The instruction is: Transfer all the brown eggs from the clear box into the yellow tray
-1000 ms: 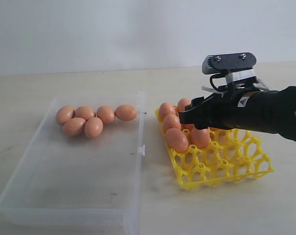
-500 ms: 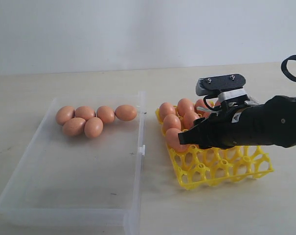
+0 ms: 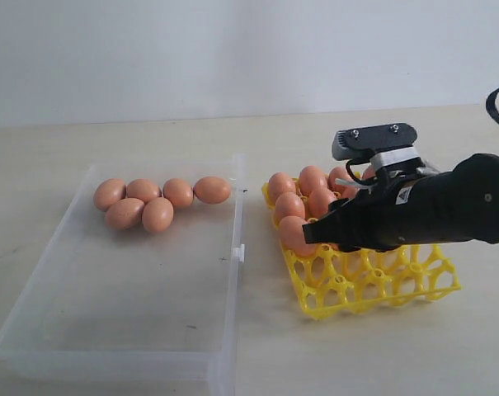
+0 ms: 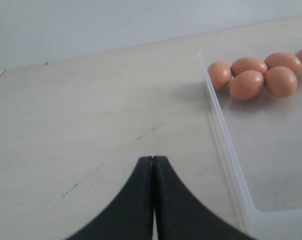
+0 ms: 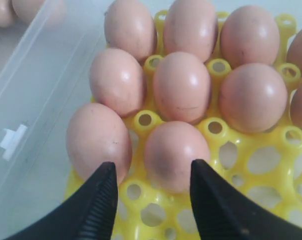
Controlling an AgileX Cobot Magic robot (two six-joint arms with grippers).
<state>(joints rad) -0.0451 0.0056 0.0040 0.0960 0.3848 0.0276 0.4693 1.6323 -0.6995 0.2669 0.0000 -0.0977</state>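
A: Brown eggs (image 3: 157,214) are looking matte, orange-brown, all alike. Six are lying clustered at one end of the clear box (image 3: 109,330).
B: Yellow tray (image 3: 373,293) is carrying roughly ten, I think; the arm (image 3: 447,206) is blocking part of it.
A: Right gripper (image 5: 153,167) is straddling a seated egg (image 5: 175,150), jaws apart, not clamping. Left gripper (image 4: 152,160) is sitting pinched together over the table (image 4: 91,100).
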